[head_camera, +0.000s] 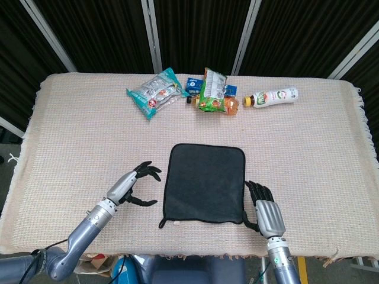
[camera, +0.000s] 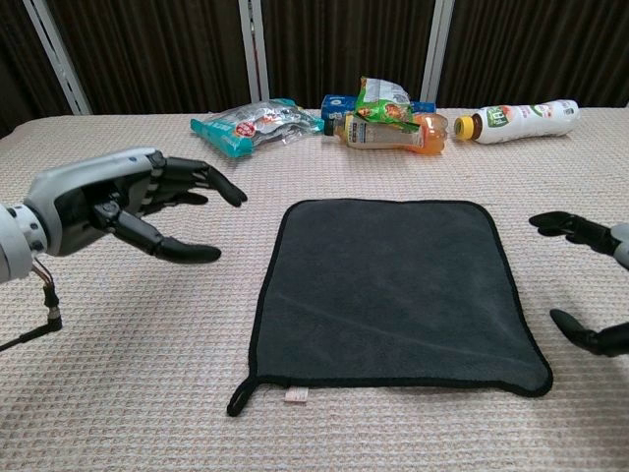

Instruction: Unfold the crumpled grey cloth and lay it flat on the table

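Both hands empty, fingers spread, flanking the flat cloth near the table's front edge.

Head view: the cloth (head_camera: pixel 205 184) lies spread, its long axis running front to back, midway between the side edges of the table (head_camera: pixel 71 130). The left hand (head_camera: pixel 131 184) lies just left of it, the right hand (head_camera: pixel 266 210) at its front-right corner; neither touches it, and the right looks nearer. Chest view: the left hand (camera: pixel 108 200) hovers above the table, which the head view does not show; only the right hand's fingertips (camera: pixel 565 225) appear. The hem loop at the front-left corner is plain here.
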Controlling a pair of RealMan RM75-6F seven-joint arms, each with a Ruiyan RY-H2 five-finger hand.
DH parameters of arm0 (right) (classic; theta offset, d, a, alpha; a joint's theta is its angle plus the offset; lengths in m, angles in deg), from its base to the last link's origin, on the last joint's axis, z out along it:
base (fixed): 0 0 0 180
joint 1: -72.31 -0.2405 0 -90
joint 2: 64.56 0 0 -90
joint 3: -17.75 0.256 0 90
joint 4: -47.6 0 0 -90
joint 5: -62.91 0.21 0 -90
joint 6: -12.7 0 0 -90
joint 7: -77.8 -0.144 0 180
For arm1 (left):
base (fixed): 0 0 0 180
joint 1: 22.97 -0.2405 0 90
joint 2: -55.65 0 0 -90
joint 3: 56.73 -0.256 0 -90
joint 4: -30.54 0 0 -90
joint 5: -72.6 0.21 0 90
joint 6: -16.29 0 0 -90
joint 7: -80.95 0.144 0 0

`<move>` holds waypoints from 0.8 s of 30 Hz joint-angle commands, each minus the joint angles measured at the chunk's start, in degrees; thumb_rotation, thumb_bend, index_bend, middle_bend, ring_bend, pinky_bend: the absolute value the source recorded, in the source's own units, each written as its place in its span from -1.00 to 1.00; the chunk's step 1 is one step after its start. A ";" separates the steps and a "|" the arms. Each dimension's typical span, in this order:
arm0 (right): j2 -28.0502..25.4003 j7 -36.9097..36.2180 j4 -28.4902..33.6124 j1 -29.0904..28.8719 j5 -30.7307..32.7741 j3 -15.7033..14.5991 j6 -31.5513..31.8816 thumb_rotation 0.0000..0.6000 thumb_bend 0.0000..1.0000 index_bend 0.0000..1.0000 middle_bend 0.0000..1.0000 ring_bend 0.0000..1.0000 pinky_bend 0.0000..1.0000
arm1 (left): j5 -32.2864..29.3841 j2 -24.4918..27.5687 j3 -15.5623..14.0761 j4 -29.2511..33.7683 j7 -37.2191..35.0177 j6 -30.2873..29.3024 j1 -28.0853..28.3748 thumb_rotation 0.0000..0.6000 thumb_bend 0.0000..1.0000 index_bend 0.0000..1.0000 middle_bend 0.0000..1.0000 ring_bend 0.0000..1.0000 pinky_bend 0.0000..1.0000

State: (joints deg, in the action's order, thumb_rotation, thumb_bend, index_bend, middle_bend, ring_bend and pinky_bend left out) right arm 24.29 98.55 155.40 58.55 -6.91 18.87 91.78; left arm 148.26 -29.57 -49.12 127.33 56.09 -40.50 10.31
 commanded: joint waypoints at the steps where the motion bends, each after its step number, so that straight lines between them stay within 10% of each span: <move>1: -1.93 -1.85 1.03 0.28 -0.28 0.98 0.11 1.00 -0.08 -0.91 -0.83 -1.00 -0.96 | -0.10 1.64 1.32 1.36 -1.03 -2.13 -1.18 1.00 -0.57 -0.28 -0.61 -0.96 -0.92; 16: -9.31 -9.50 -1.67 2.53 -5.42 -0.37 0.18 1.00 0.09 -0.87 -0.83 -1.00 -0.96 | 9.71 9.01 -5.37 4.28 13.15 -10.21 -6.16 1.00 -0.06 -0.33 -0.61 -0.96 -0.92; 24: -13.26 -14.37 -2.69 2.36 -9.01 -3.14 -3.73 1.00 0.27 -0.87 -0.83 -1.00 -0.96 | 10.38 12.40 -9.04 7.33 18.66 -15.44 -11.33 1.00 -0.18 -0.43 -0.65 -0.96 -0.92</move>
State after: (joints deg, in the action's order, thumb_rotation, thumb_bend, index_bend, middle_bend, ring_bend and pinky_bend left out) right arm 12.40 85.83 152.56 61.34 -15.06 16.67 89.94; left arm 158.62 -17.82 -57.65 134.31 73.79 -54.75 -0.01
